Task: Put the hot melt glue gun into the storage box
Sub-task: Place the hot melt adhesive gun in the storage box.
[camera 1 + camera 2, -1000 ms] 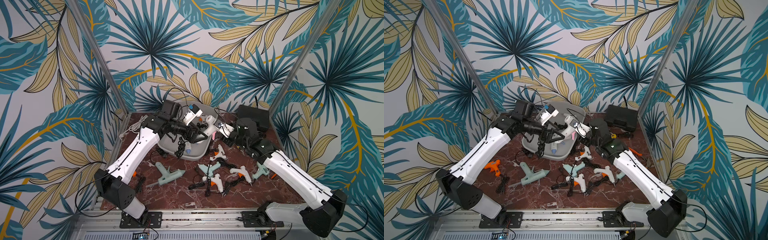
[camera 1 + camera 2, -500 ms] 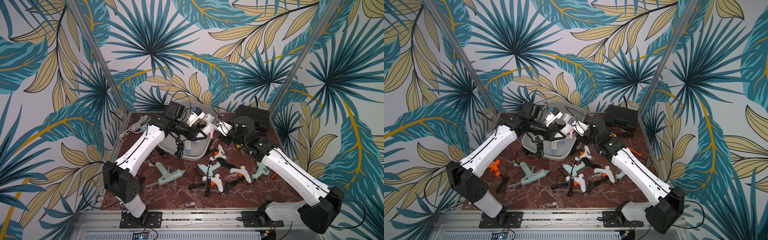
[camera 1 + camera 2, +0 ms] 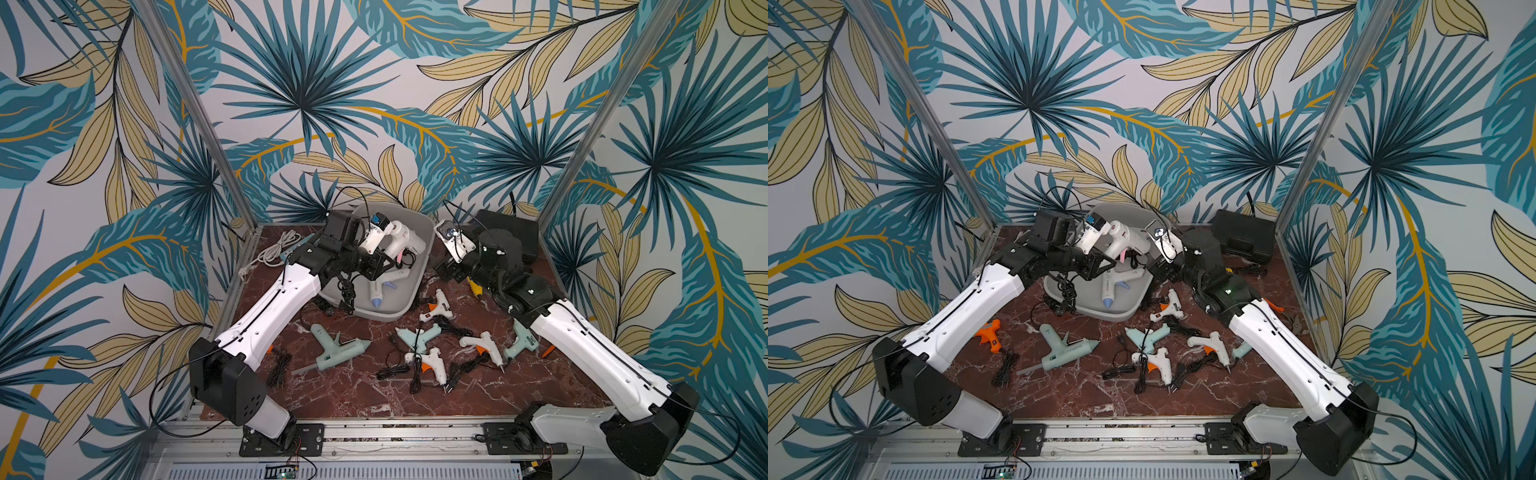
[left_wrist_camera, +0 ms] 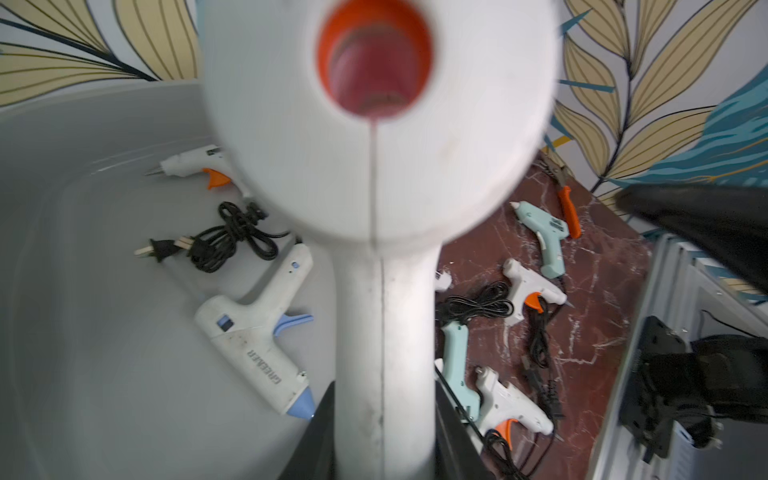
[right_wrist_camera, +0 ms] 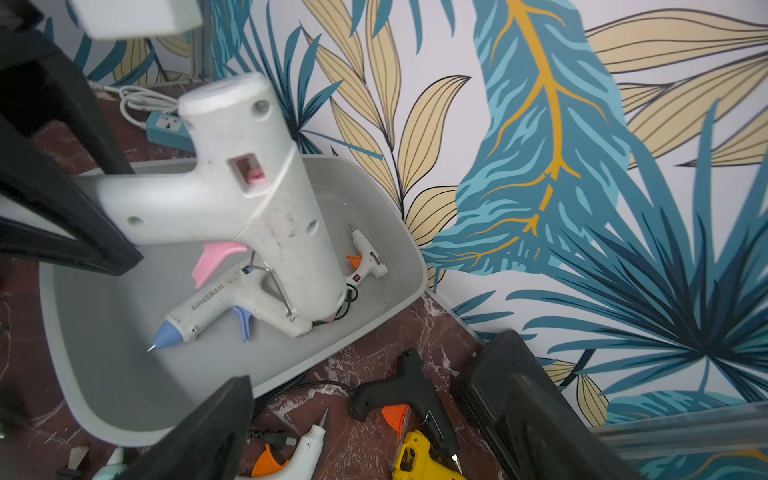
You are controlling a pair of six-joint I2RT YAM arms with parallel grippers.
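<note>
The glue gun (image 5: 249, 195), a big white one with a pink trigger, hangs in the air over the far part of the storage box (image 3: 386, 313). Its barrel slants down toward the box floor and its handle sticks out to the left. The left gripper (image 4: 384, 432) has its jaws closed tight on that handle, one black finger on each flat side. The right gripper (image 3: 446, 269) sits just off the box's right rim with its jaws spread wide and nothing in them, clear of the gun as far as both top views show. The gun looks like a hard, hollow plastic shell: stiff, not fragile, and probably fairly light, with most of its weight in the thick barrel. Held by the handle end, it will want to tip nose-down. Its surface is smooth and scuffed, so a loose pinch could let it twist. The handle is the best place to hold it, being narrow and flat-sided. The pink trigger would give under pressure, and the thin wire stand near the nose would bend. A black cord bundle (image 3: 347, 293) dangles by the box's near left rim. It seems to be this gun's cord, though where it joins the handle is hidden. If it is, it could drag or catch on the rim when the gun goes down. A blue-tipped gun (image 5: 232, 303) and a small white gun (image 5: 365, 257) already lie on the box floor under the nose. More guns are scattered over the tabletop (image 3: 353, 395).
</note>
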